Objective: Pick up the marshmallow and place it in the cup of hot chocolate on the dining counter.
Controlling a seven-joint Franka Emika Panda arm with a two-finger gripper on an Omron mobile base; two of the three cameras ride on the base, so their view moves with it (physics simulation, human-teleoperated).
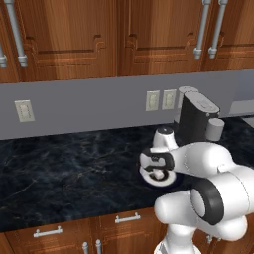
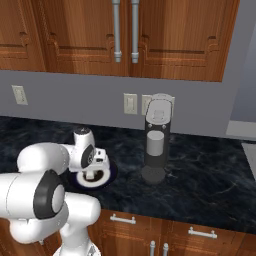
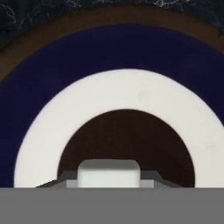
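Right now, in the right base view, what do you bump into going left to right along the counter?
Robot arm → plate under the hand → coffee machine, all on the black marble counter.

arm bent low, reaching forward | claw (image 1: pixel 158 174) pointing down | jaws closed

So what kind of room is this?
It looks like a kitchen. There are wooden cabinets on the wall, a dark marble counter with drawers underneath, and a coffee machine standing beside a plate.
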